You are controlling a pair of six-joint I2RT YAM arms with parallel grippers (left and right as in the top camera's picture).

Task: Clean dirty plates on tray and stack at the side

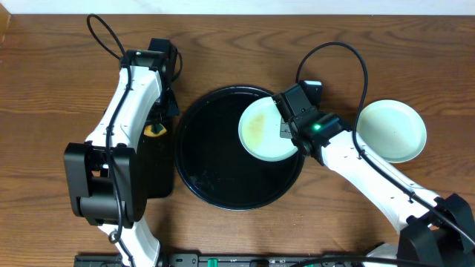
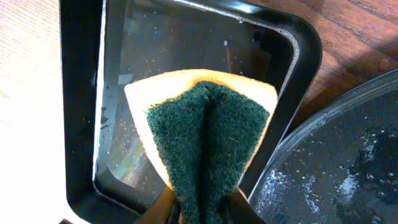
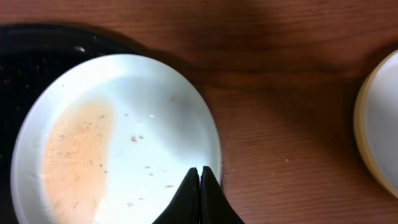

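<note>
The smeared plate (image 1: pixel 263 132), pale with a brown-orange stain across one half and a few dark crumbs, sits over the upper right part of the round black tray (image 1: pixel 215 174), its right edge reaching past the tray's rim; the right tool (image 3: pixel 200 179) is shut and empty just above that plate, near its rim at the side away from the stain, its two dark fingertips pressed together near the edge; the stain lies on the far half from the tool. Whether the plate is lifted clear of the tray cannot be told. A second plate (image 1: pixel 391 130), pale and unstained on top, rests on the table (image 1: pixel 237 30) to the right, apart from the tray and beside the right arm; the right wrist view shows its edge yellowish.

Left of the round tray, just beside its rim, lies a rectangular black tray (image 2: pixel 298 50) with a wet, glossy floor; above it the left tool (image 2: pixel 199 213) grips a sponge (image 2: pixel 205 137), yellow with a dark green scouring face, pinched so that it folds along the middle.
</note>
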